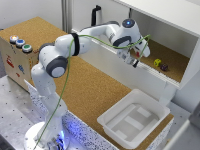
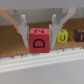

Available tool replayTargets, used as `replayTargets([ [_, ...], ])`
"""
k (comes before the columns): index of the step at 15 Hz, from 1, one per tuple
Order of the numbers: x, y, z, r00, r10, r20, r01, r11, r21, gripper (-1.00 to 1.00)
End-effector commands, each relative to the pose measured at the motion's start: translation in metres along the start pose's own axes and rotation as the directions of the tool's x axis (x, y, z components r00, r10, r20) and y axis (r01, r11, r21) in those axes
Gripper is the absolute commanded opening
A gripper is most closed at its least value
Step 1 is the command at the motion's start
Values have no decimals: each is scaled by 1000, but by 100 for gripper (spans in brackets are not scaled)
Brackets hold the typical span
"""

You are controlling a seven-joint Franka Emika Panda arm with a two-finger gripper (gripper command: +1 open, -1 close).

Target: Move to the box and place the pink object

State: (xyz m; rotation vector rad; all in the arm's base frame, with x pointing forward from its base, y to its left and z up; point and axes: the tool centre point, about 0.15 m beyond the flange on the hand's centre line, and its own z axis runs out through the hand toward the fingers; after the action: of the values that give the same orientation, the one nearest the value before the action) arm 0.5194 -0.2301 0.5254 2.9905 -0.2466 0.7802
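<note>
— Where is the pink object (image 2: 39,41)?

— The wrist view shows it between the two fingers (image 2: 23,27) of the gripper (image 2: 39,31), which press on its sides; it carries dark letters. It hangs just above the cork floor of a shelf (image 1: 172,59).

— What else is on that cork?

— A yellow cube (image 2: 62,37) just beside it, and a dark purple piece (image 2: 79,33) further along.

— And the box (image 1: 133,119)?

— In the exterior view it sits on the cork table (image 1: 92,90) below the shelf, well apart from the gripper (image 1: 135,63), toward the exterior view's right. The arm (image 1: 75,47) reaches into the shelf.
</note>
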Motion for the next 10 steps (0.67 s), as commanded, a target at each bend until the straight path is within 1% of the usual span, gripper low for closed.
replayTargets([
  [1, -87, 33, -13, 994, -46, -97, 45, 999, -14, -100],
  [4, -115, 79, -22, 990, -92, -103, 94, 995, 12, -100],
  [5, -125, 96, -21, 990, -101, -94, 103, 994, 21, -100],
  [7, -143, 124, -14, 984, -156, -87, 157, 988, 7, -100],
  [9, -164, 151, -1, 980, -188, -57, 188, 982, -15, -100],
  [10, -174, 161, 6, 980, -196, -33, 196, 980, -17, -100],
])
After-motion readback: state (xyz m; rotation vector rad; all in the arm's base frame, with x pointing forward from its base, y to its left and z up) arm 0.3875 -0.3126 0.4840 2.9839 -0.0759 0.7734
